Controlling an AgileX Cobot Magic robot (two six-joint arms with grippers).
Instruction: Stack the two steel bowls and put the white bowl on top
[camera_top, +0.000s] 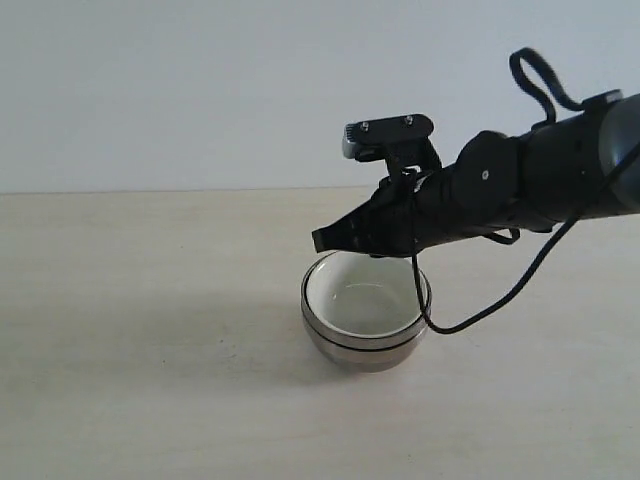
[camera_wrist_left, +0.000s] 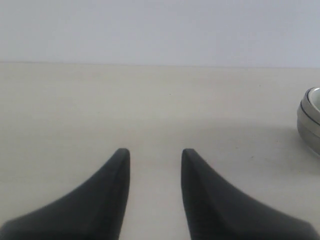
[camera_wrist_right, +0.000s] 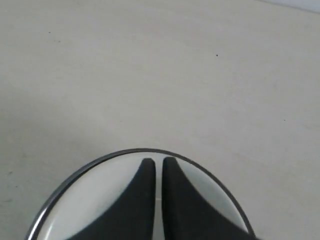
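Note:
The two steel bowls (camera_top: 362, 352) sit nested on the table, showing as a double shiny rim. The white bowl (camera_top: 360, 300) rests inside them on top. My right gripper (camera_top: 322, 240) hovers just above the stack's far rim, fingers nearly together with nothing between them. In the right wrist view, the right gripper (camera_wrist_right: 156, 161) points over the white bowl (camera_wrist_right: 95, 200), which is ringed by the steel rim (camera_wrist_right: 100, 161). My left gripper (camera_wrist_left: 154, 152) is open and empty above bare table, with the steel bowls (camera_wrist_left: 311, 122) off at the frame's edge.
The pale wooden table (camera_top: 150, 330) stretches around the stack, with a plain wall behind. A black cable (camera_top: 480, 315) from the right arm loops down beside the bowls. The left arm does not show in the exterior view.

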